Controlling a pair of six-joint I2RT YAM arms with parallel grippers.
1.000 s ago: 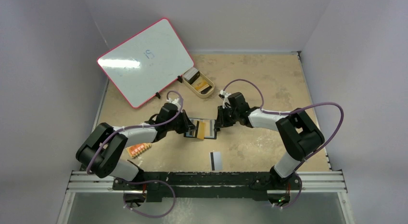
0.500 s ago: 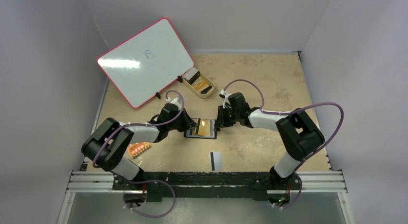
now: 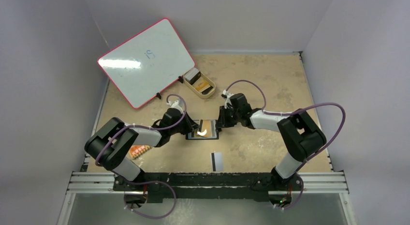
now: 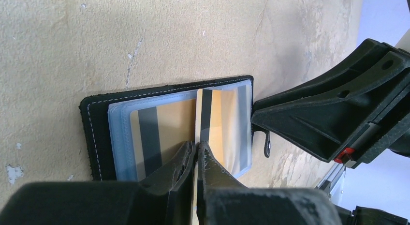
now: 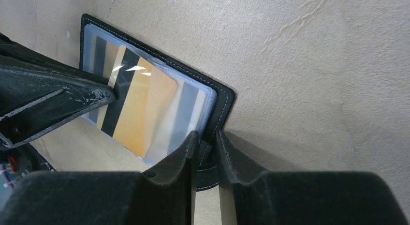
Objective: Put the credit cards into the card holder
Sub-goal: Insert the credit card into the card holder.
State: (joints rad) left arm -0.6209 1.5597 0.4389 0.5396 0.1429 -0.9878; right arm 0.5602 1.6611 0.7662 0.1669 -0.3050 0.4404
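- Light is bright and even, falling from overhead; the top view is sharp, with only soft shadows on the table (image 3: pixel 270 80).
- Pale glare streaks the whiteboard (image 3: pixel 123 64); a white hotspot burns on the orange-gold card (image 3: pixel 207 127).
- Wrist views: the left gripper (image 4: pixel 197 148) and right gripper (image 5: pixel 206 138) loom dark and slightly soft in the foreground.
- A dim shadow edges the card holder (image 5: pixel 222 97).

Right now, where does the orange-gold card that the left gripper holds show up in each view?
Top external: orange-gold card at mid-table, between both arms, over the card holder.
Left wrist: card at centre, running from the left gripper into the holder.
Right wrist: card left of centre, partly under a clear pocket.
Shared landmark: the holder's black stitched edge.
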